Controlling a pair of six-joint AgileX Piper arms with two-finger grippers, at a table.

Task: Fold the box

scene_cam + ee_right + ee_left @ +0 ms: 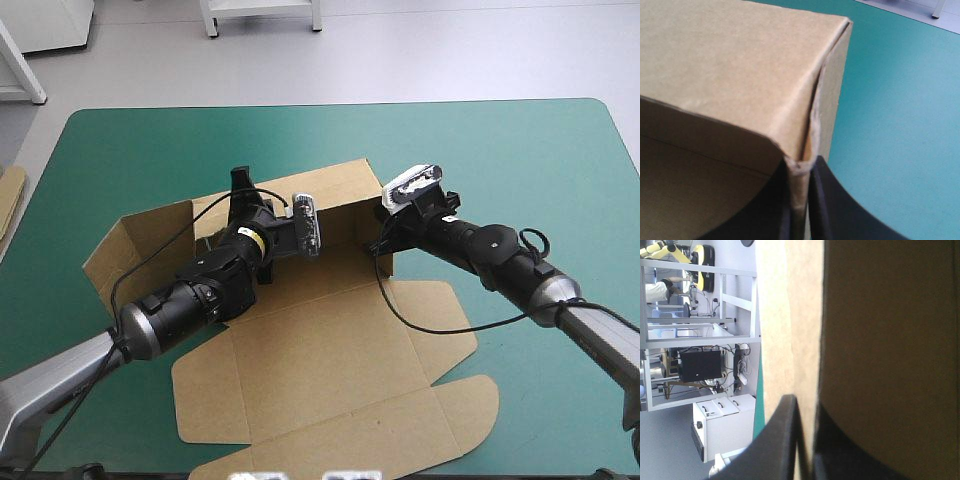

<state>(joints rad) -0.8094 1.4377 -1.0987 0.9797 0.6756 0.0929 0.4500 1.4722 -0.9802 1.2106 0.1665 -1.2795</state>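
One cut sheet of brown board, the box (330,350), is lying in the middle of the high view, half formed. Its rear wall (335,190) is standing up at the upper centre, a side wall (125,250) is leaning up at centre left, and the lid (400,420) is lying flat toward the lower edge.

The left arm's black-finned gripper (238,190) is pinching the rear wall just left of centre, its fingers all but closed with the board between them. The right arm's black-finned gripper (383,232) is clamping the right-hand corner, its fingers nearly together on the seam where two walls are meeting.

By my judgement, the step in hand is squaring and tucking that corner. Doing it well is going to mean holding both pinches firm, moving the arms together so the rear wall is not twisting, and pressing the crease straight rather than tearing it.

Around the box the teal-green table cover (520,160) is showing, and a strip of spare brown board (10,195) is peeking in at the left edge.
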